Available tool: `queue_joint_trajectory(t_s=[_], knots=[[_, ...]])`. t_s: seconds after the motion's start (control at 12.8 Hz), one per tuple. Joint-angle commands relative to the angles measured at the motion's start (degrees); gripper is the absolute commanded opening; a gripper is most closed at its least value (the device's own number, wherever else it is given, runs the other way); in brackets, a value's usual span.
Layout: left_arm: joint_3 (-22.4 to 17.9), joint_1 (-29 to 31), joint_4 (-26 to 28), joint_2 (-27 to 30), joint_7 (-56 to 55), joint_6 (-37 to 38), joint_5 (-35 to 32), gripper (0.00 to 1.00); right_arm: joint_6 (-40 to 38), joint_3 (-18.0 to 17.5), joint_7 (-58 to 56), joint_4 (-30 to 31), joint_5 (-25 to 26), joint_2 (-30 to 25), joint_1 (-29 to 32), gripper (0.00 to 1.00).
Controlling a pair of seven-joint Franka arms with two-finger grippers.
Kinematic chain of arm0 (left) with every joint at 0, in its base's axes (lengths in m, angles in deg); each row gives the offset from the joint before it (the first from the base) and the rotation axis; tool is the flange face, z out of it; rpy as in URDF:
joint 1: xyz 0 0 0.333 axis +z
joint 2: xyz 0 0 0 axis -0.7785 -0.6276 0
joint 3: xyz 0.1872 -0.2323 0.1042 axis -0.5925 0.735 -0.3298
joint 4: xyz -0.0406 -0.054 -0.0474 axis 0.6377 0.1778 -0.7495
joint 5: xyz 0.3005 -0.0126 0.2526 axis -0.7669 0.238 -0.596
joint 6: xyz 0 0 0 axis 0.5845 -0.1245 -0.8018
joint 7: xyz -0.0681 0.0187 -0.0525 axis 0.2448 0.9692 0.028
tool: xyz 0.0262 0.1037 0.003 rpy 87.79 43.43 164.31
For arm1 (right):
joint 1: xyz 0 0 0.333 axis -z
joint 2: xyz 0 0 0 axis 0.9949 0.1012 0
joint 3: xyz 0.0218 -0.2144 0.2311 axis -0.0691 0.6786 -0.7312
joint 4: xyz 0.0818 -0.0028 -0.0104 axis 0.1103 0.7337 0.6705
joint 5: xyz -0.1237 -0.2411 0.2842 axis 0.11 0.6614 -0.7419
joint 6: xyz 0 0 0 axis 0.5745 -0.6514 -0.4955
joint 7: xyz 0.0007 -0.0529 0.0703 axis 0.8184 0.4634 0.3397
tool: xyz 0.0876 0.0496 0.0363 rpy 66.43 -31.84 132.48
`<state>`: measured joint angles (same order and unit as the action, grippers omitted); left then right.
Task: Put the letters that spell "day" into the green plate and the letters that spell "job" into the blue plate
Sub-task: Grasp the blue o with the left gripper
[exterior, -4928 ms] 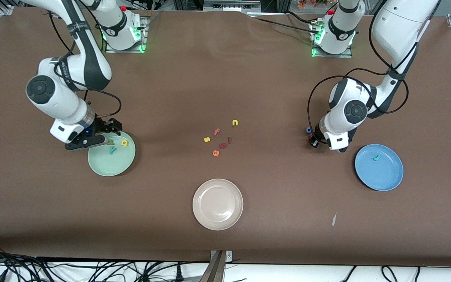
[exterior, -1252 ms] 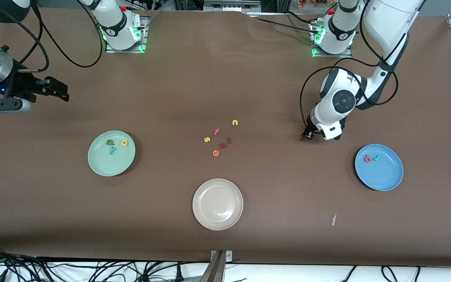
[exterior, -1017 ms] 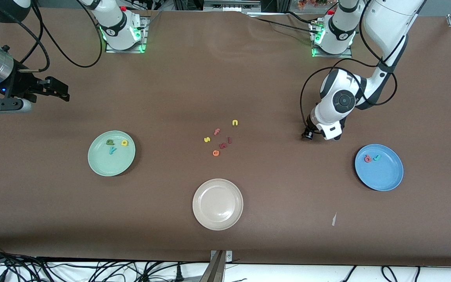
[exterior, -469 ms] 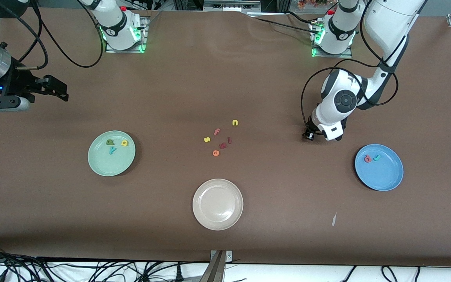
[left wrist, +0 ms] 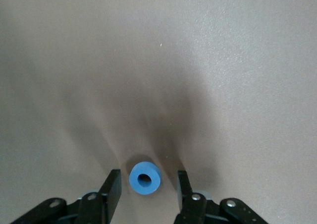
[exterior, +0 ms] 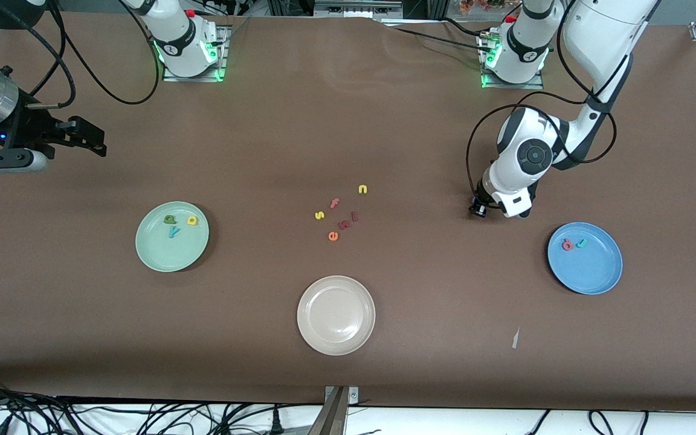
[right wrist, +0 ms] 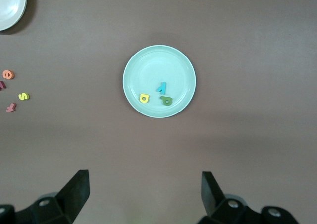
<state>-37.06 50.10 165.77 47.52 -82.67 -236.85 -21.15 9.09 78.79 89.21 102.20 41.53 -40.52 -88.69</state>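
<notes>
L gripper (left wrist: 145,184) low at table, blue o (left wrist: 144,178) between fingers (left wrist: 112,187).
Fingers flank o w/o touching (gaps each side); R gripper (right wrist: 144,194) spread wide, waiting, high over green plate (right wrist: 133,65).

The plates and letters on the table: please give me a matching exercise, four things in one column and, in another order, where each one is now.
Things:
1. teal y
2. coral-red b
3. blue o
4. orange e

Places:
A. on the bare table, in the loose cluster of letters
B. in the green plate
C. on the table between the fingers of the left end effector
D. in the blue plate

Pairs: 1-B, 2-D, 3-C, 4-A
</notes>
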Motion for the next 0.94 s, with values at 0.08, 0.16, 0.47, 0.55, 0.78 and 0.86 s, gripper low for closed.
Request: queue_joint_trajectory(t_s=[0.08,0.16,0.47,0.55,0.78,0.86], knots=[[-0.7,0.8,0.4,0.4,-0.5,-0.1,-1.6,0.51,-1.0,0.2,-0.5,-1.3,0.0,0.2,-0.1,1.0],[-0.7,0.7,0.4,0.3,-0.5,-0.1,-1.6,0.5,-0.7,0.3,-0.5,-1.2,0.0,0.3,0.0,1.0],[-0.7,0.7,0.3,0.4,-0.9,-0.1,-1.5,0.47,-0.4,0.7,-0.5,-1.1,-0.1,0.4,0.0,1.0],[-0.7,0.7,0.2,0.5,-1.6,-0.1,-1.6,0.45,-0.5,0.6,-0.5,-1.1,-0.1,0.3,0.0,1.0],[-0.7,0.7,0.2,0.7,-1.7,-0.1,-1.6,0.32,-0.7,0.6,-0.5,-1.1,-0.2,0.2,0.0,1.0],[-0.7,0.6,0.2,0.7,-1.7,-0.1,-1.6,0.3,-0.7,0.6,-0.5,-1.1,-0.2,0.1,0.0,1.0]])
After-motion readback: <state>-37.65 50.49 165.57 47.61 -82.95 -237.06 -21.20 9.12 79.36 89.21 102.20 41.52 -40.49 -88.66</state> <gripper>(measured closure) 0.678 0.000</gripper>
